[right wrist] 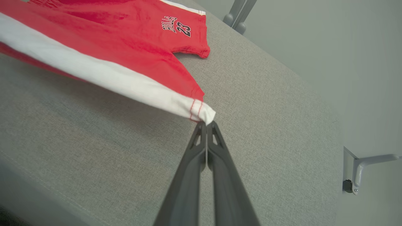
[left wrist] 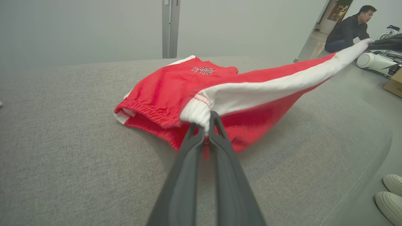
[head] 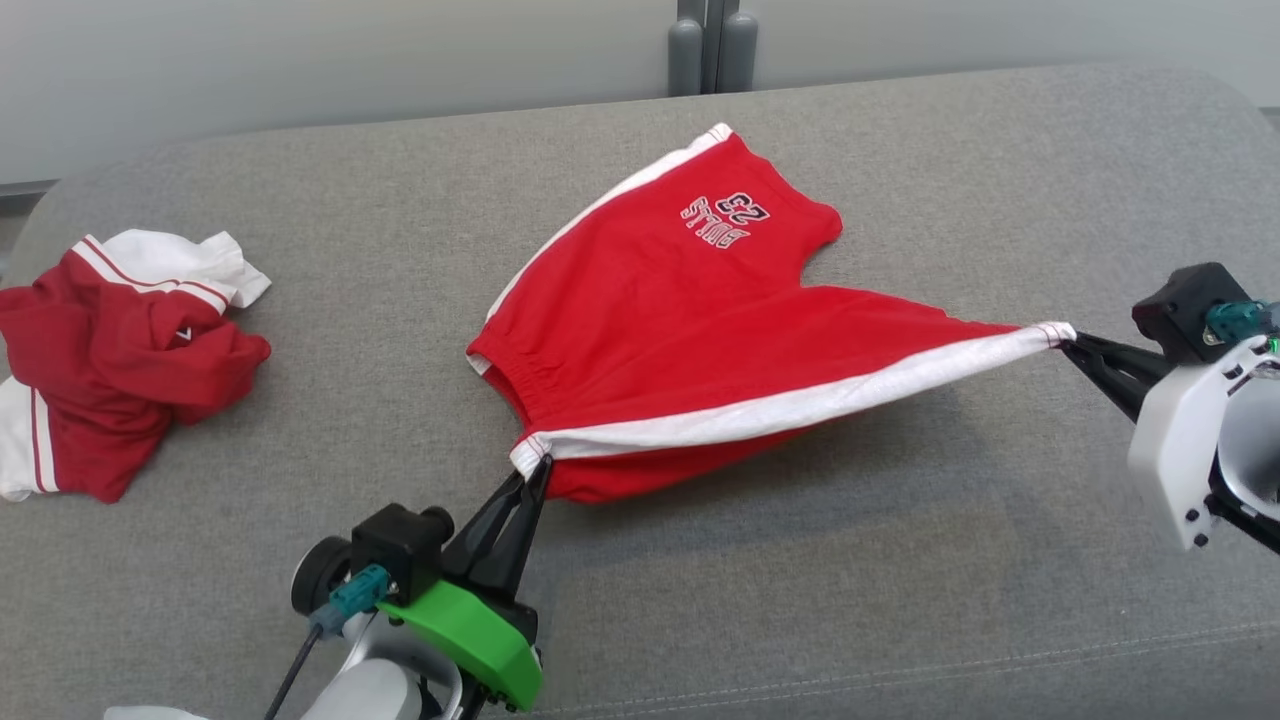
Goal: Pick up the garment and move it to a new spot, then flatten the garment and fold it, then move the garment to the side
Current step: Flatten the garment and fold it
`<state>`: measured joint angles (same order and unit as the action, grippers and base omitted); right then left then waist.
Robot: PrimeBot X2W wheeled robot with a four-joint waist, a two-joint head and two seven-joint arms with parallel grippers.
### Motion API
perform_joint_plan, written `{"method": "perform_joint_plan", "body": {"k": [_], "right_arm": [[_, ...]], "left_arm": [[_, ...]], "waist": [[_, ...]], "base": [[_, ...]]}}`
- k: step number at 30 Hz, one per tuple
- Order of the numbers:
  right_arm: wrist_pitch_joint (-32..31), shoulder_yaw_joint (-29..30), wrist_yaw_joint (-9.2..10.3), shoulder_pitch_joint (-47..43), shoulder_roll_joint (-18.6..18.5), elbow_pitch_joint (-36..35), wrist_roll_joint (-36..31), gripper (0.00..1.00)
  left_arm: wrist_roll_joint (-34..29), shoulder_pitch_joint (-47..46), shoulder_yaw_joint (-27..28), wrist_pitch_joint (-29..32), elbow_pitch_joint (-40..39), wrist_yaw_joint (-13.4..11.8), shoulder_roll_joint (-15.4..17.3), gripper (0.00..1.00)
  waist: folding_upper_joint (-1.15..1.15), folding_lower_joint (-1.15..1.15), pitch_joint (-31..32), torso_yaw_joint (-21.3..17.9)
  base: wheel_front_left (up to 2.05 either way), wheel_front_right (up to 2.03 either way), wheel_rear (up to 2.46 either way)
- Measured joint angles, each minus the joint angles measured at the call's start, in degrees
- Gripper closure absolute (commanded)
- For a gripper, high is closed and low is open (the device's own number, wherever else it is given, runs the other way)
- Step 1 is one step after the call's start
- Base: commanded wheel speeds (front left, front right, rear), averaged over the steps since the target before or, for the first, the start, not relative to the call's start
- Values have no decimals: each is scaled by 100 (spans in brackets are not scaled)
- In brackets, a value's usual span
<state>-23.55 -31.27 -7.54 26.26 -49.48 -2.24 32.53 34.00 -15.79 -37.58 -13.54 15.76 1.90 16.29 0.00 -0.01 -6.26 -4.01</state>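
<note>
At the far left a crumpled red-and-white jersey is lying on the grey fabric-covered surface, well apart from the work. The left gripper is pinching the waistband corner of the red cloth shorts with the white side stripe, which are sitting mid-surface, their near edge lifted and stretched taut, the far half resting on the fabric. The right gripper is clamping only the very tip of the hem corner. I judge that thin bite is risking a slip if the arms are pulling further apart, letting the stripe sag and bunching the shorts instead of flattening them.
</note>
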Motion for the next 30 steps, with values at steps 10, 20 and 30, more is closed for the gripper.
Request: {"method": "perform_joint_plan", "body": {"k": [10,20,30], "right_arm": [[-547,1394,1,-1448,385,-1091,-314,100],[-282,920,1,53,676,-408,-459,100],[241,-265,0,2264,791,1322,-325,100]], "left_arm": [[-152,440,-267,349,-756,-199,234,100],[-151,-552,-213,432,-420,-97,-198,100],[-74,-1429,-63,369,396,5,-573,100]], "waist": [[0,0,-21,141],[0,0,-508,294],[0,0,-1052,616]], "base": [[0,0,0],[0,0,0],[0,0,0]]}}
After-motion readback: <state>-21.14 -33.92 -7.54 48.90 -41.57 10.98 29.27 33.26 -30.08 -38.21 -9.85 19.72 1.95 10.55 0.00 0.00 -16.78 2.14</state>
